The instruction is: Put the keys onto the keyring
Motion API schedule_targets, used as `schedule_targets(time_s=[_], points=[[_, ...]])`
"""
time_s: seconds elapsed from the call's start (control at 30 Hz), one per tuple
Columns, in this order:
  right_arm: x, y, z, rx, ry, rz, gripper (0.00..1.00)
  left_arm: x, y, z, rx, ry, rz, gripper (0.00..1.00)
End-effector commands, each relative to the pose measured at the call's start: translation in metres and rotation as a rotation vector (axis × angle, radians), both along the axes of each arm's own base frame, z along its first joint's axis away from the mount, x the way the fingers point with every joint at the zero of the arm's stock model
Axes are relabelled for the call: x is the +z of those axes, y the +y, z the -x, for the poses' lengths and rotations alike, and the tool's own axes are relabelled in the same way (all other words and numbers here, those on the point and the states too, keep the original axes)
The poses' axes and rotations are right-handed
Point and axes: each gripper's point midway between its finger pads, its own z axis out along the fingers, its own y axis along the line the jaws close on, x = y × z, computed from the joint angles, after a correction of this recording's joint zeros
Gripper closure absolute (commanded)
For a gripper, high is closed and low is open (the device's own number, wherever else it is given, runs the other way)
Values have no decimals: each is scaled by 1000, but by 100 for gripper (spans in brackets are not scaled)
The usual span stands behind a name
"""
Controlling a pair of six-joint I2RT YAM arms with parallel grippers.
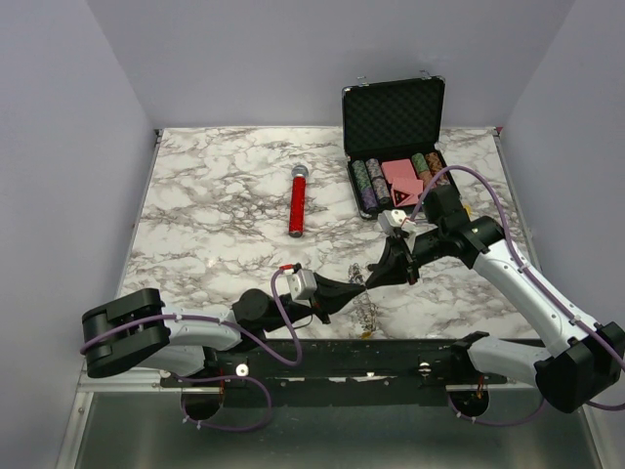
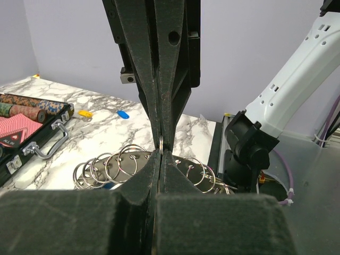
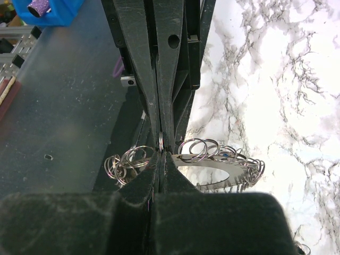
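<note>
The keyring (image 1: 366,309) is a flat grey metal loop hung with several small split rings, held up in the air near the table's front edge with a tiny yellow tag (image 1: 366,334) at its near end. My left gripper (image 1: 354,286) and right gripper (image 1: 376,276) meet tip to tip just above it. Both are shut on the same small split ring (image 2: 161,142) of the keyring (image 2: 106,166). That ring also shows in the right wrist view (image 3: 161,141), with the keyring (image 3: 212,173) behind it. A speck of blue (image 3: 225,155) shows among the rings; no key is clearly visible.
An open black case (image 1: 395,119) with poker chips and cards stands at the back right, and also shows in the left wrist view (image 2: 32,139). A red-handled microphone (image 1: 297,201) lies mid-table. Small yellow (image 2: 85,113) and blue (image 2: 122,113) bits lie on the marble.
</note>
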Motion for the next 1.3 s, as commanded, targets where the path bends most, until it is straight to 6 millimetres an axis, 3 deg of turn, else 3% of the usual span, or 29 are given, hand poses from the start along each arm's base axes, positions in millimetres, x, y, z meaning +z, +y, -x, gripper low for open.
schedule_targets(time_s=[0.0,1.27], points=[[2,1,6,25,12,-20,100,42,11,7,-1,-53,178,100],[-4,0,7,20,2,5,100,36,8,6,3,-46,125,100]])
